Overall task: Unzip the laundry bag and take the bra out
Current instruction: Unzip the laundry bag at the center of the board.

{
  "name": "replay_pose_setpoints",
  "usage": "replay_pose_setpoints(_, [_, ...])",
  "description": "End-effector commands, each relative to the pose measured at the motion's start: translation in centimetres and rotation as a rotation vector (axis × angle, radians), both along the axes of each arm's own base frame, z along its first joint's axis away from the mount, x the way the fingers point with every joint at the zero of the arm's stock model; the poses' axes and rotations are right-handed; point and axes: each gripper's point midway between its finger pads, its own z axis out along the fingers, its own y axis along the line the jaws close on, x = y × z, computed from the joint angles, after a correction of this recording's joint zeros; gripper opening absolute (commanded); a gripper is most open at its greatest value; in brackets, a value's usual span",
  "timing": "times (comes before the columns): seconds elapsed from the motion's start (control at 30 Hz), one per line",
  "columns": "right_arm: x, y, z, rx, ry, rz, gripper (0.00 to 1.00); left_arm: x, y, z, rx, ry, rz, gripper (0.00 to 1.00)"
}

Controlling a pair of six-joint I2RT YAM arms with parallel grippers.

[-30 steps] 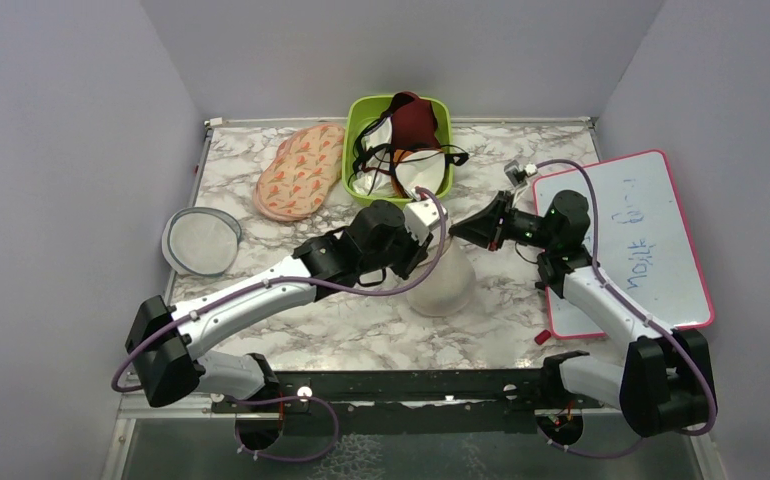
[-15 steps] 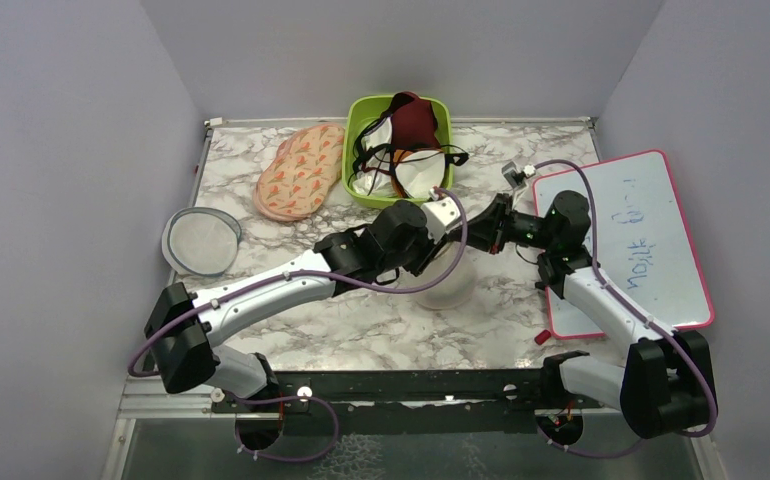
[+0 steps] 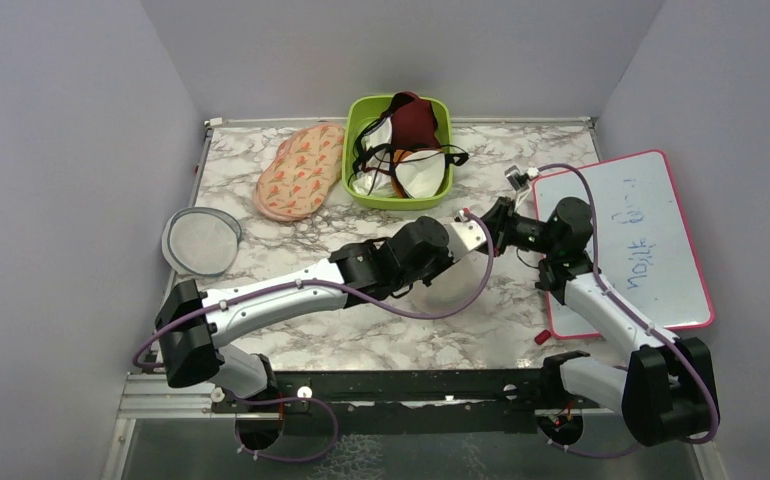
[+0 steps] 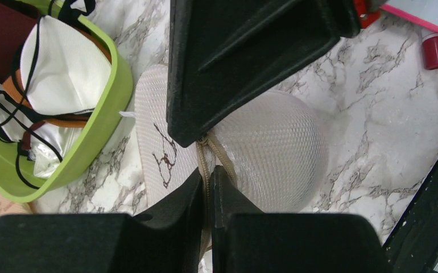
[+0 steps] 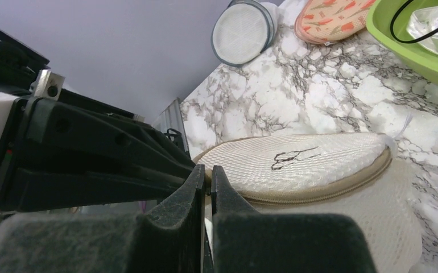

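The laundry bag (image 4: 273, 136) is a cream mesh pod with a tan zip round its rim and a black mark on its white face. It lies at the table's middle, mostly under my left arm in the top view (image 3: 448, 293). My left gripper (image 4: 208, 177) is shut on the zip tape at the bag's rim. My right gripper (image 5: 208, 173) is shut on the same zip from the opposite side, tip to tip with the left one (image 3: 496, 222). The zip (image 5: 325, 190) runs closed along the rim that shows. The bra is out of view.
A green bin (image 3: 357, 130) with maroon and white garments and black straps stands behind the bag. Pink floral pads (image 3: 301, 170) lie to its left, a grey-rimmed mesh disc (image 3: 201, 240) at far left. A pink-edged whiteboard (image 3: 626, 240) and a red cap (image 3: 541, 337) lie at right.
My left arm has moved slightly right over the bag until its gripper meets the right one at the zip. The right arm has hardly moved.
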Motion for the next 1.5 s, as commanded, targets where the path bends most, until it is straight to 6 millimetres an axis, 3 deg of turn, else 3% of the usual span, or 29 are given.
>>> replay_pose_setpoints(0.0, [1.3, -0.7, 1.0, 0.041, -0.014, -0.070, 0.01, -0.8, 1.1, 3.1, -0.024, -0.106, -0.014, 0.00])
replay_pose_setpoints(0.27, [2.6, -2.3, -0.6, 0.053, 0.037, -0.079, 0.01, -2.0, 2.5, 4.9, -0.131, -0.091, -0.007, 0.00])
replay_pose_setpoints(0.4, [2.5, -2.2, -1.0, 0.047, 0.034, -0.048, 0.01, -2.2, 2.9, 4.4, -0.134, -0.087, -0.002, 0.00])
replay_pose_setpoints(0.57, [1.5, -2.0, -0.1, 0.046, 0.002, 0.008, 0.01, -1.7, 3.0, 3.4, -0.105, -0.085, 0.029, 0.00])
replay_pose_setpoints(0.73, [0.4, -2.0, 0.4, 0.044, 0.000, 0.033, 0.01, -0.8, 2.6, 2.7, -0.077, -0.090, 0.071, 0.19])
replay_pose_setpoints(0.93, [-0.6, -1.9, 0.5, 0.045, 0.001, 0.048, 0.01, 0.0, 0.9, 2.0, -0.046, -0.081, 0.072, 0.27])
replay_pose_setpoints(1.03, [-1.0, -1.8, 0.5, 0.045, 0.002, 0.059, 0.01, 0.5, 0.5, 2.7, -0.047, -0.099, 0.084, 0.30])
replay_pose_setpoints(1.17, [-1.3, -1.8, 0.5, 0.042, 0.002, 0.067, 0.01, 0.9, 0.2, 3.4, -0.050, -0.121, 0.090, 0.26])
replay_pose_setpoints(1.33, [-1.4, -1.8, 0.2, 0.037, 0.008, 0.064, 0.01, 0.7, 0.4, 3.7, -0.054, -0.123, 0.081, 0.00])
replay_pose_setpoints(1.47, [-0.8, -1.9, 0.1, 0.036, 0.012, 0.031, 0.01, -0.2, 0.9, 4.2, -0.069, -0.128, 0.041, 0.00])
